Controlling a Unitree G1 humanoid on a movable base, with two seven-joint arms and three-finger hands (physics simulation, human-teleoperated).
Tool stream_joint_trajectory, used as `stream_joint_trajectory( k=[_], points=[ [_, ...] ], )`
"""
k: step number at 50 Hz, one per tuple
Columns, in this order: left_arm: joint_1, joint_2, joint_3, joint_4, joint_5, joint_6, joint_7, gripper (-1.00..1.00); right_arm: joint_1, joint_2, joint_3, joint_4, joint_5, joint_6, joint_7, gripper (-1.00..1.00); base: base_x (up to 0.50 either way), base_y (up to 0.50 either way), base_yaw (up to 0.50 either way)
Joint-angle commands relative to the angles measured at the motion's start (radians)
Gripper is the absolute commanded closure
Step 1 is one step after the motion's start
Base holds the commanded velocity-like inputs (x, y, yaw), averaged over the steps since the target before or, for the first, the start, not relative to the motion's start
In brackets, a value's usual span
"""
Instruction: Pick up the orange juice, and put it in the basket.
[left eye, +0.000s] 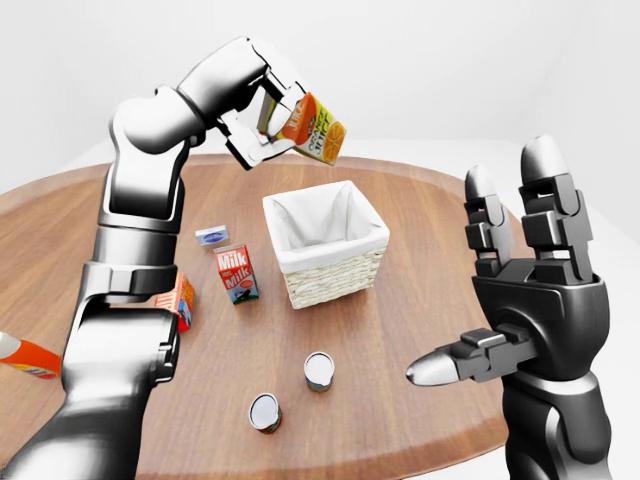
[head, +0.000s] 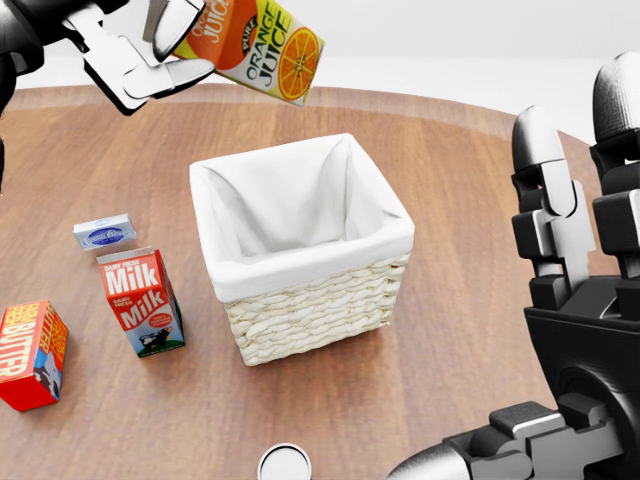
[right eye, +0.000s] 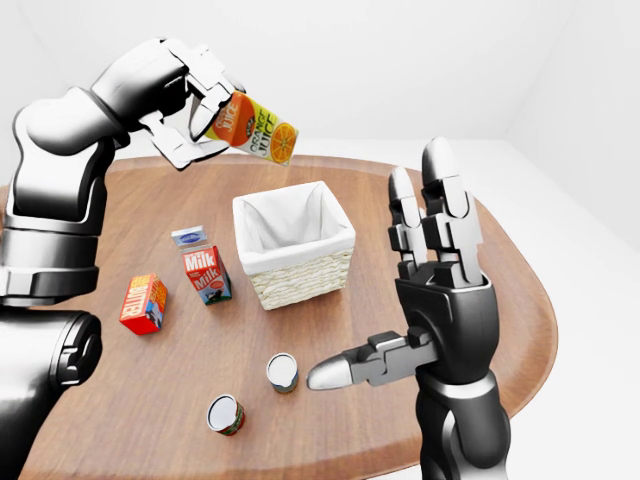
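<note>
White walls surround our round wooden desk (left eye: 420, 300). Our left hand (head: 130, 50) has its fingers clamped on the orange juice carton (head: 255, 40), holding it tilted in the air near the top left of the head view, above and just beyond the basket's far left corner. The white-lined wicker basket (head: 310, 310) sits mid-desk, with nothing visible inside. Our right hand (right eye: 440, 300) hangs idle at the right, fingers spread apart, holding nothing. A milk carton (head: 140, 300) and a butter box (head: 30, 355) stand left of the basket. We judge the carry nearly complete; next we need to bring the carton over the opening, lower it and release.
</note>
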Motion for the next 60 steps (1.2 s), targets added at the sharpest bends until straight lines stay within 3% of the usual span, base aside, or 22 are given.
stream_joint_trajectory(
  k=[1, 13, 34, 52, 60],
  points=[
    [-0.041, -0.100, 0.070, 0.178, 0.119, 0.000, 0.000, 1.00, -0.004, 0.000, -0.005, 0.002, 0.005, 0.000, 0.001, -1.00, 0.00, 0.00, 0.00],
    [-0.003, -0.164, 0.056, 0.228, 0.207, 0.000, 0.000, 1.00, 0.007, -0.001, 0.000, -0.003, -0.001, 0.000, 0.004, -1.00, 0.00, 0.00, 0.00],
    [0.000, -0.177, 0.048, 0.263, 0.245, 0.000, 0.000, 1.00, 0.007, 0.000, -0.001, -0.003, 0.002, 0.000, 0.005, -1.00, 0.00, 0.00, 0.00],
    [-0.085, -0.177, 0.045, 0.475, 0.353, 0.000, 0.000, 1.00, 0.014, 0.000, 0.004, -0.018, 0.001, 0.000, 0.009, -1.00, 0.00, 0.00, 0.00],
    [-0.096, -0.184, 0.049, 0.508, 0.346, 0.000, 0.000, 1.00, 0.009, 0.000, 0.005, -0.020, 0.000, 0.000, 0.007, -1.00, 0.00, 0.00, 0.00]
  ],
)
